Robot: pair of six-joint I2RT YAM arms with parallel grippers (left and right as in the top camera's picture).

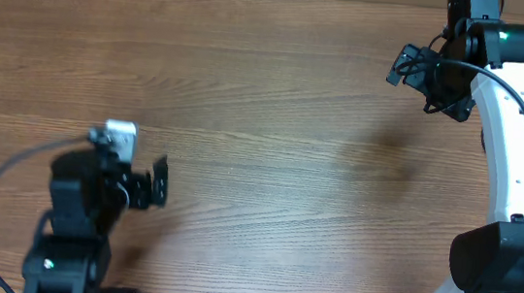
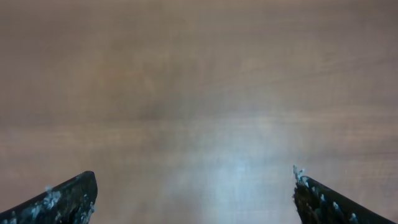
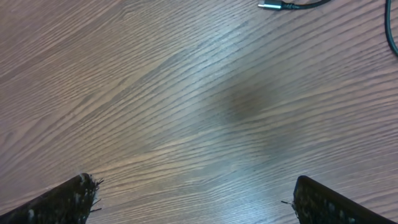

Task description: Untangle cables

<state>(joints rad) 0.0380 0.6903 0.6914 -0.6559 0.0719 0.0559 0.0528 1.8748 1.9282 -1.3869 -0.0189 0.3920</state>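
Note:
A thin black cable with a silver plug tip (image 3: 277,5) lies at the top edge of the right wrist view, and another black cord (image 3: 392,31) curves along the right edge. Both are far from my right gripper (image 3: 193,186), which is open and empty over bare wood. In the overhead view the right gripper (image 1: 405,66) is at the far right of the table; black cables show at the right edge, beyond the right arm. My left gripper (image 1: 156,184) is at the near left. It is open and empty (image 2: 193,183) above bare wood.
The wooden table (image 1: 265,118) fills the views. The white right arm (image 1: 516,144) stretches along the right side, with its own thicker black wire. The left arm's base (image 1: 66,243) is at the near left edge.

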